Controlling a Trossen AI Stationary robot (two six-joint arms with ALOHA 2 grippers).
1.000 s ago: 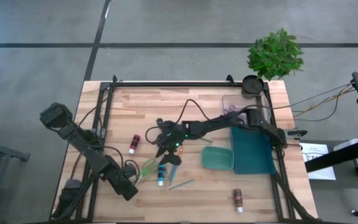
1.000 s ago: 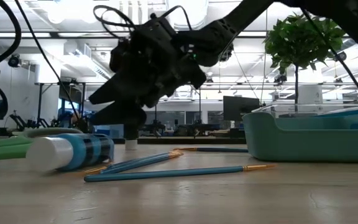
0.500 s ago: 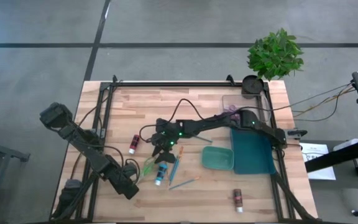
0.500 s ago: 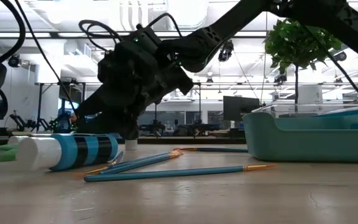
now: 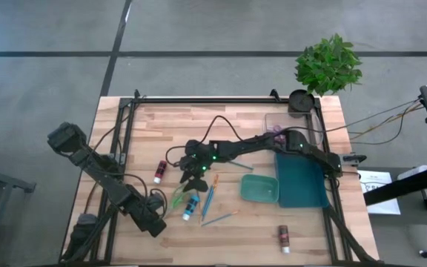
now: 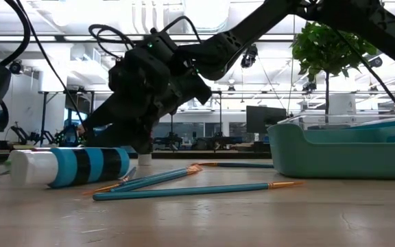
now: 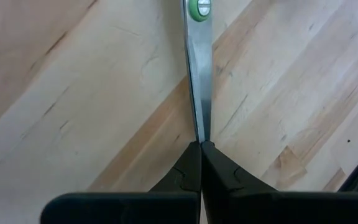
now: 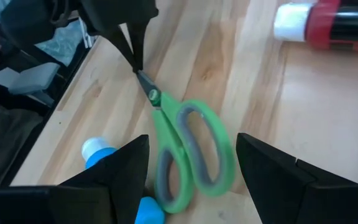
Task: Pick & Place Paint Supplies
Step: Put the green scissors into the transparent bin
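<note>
My right gripper is open and hovers low over the green-handled scissors; in the right wrist view its fingers stand on either side of the handle loops. A blue striped paint tube lies flat beside them, its white cap near one finger. My left gripper is shut at the scissors' blade tip. A pink tube, blue paintbrushes and a brown tube lie on the table. The teal palette sits right of the brushes. My left gripper has the tip of the scissors' closed blades between its two fingertips, only at their free ends. The fingers run along the blades, slanting down from the table's near-left. The scissors lie flat on the table.
A dark teal bin and a clear container stand along the table's right side, with a potted plant at the far right corner. Black frame rails border the table. Bare wood lies along the near edge.
My right gripper has barely moved and is still over the scissors' handles. The blue tube has shifted slightly toward the table's left.
</note>
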